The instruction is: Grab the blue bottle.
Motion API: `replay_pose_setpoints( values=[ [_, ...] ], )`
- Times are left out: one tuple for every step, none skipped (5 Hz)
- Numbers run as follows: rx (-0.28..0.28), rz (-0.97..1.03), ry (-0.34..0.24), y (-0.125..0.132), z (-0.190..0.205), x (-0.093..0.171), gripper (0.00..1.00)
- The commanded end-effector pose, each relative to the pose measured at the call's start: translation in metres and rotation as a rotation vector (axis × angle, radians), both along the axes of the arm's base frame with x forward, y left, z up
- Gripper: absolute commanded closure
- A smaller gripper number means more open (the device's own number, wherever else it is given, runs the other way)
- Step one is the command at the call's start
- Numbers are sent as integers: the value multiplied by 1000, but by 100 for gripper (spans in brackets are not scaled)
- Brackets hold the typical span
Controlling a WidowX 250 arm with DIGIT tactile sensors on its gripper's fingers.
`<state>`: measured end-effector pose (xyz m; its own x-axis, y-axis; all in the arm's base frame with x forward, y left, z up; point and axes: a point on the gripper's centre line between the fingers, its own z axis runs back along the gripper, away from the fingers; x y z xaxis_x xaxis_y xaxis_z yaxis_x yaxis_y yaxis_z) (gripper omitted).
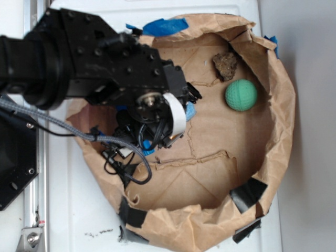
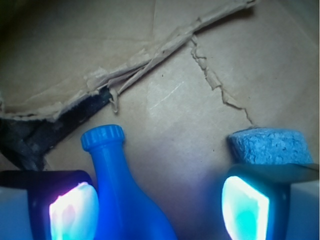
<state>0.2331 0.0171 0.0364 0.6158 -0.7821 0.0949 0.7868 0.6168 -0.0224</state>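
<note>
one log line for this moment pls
phase: closing in on blue bottle | gripper: open, bottle by one finger, not clamped | sponge by other finger | green ball apart

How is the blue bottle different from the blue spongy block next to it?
In the wrist view, the blue bottle is bright, deep blue, while the sponge is pale, greyish blue. The bottle looks smooth and rounded, narrowing to a neck with a ridged lip; the sponge looks rough, pitted and blocky. The bottle lies between the open gripper's fingers, close to the left-hand one; the sponge sits just past the right-hand finger. Both are blue and rest on the brown paper.
</note>
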Motion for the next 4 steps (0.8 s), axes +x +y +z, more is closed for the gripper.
replay_pose_setpoints(
  values=[
    [39, -13, -13, 1, -19, 5, 0],
    [51, -6, -41, 0, -18, 4, 100],
    [44, 1, -41, 2, -17, 5, 100],
    [36, 7, -49, 3, -14, 6, 100]
  ],
)
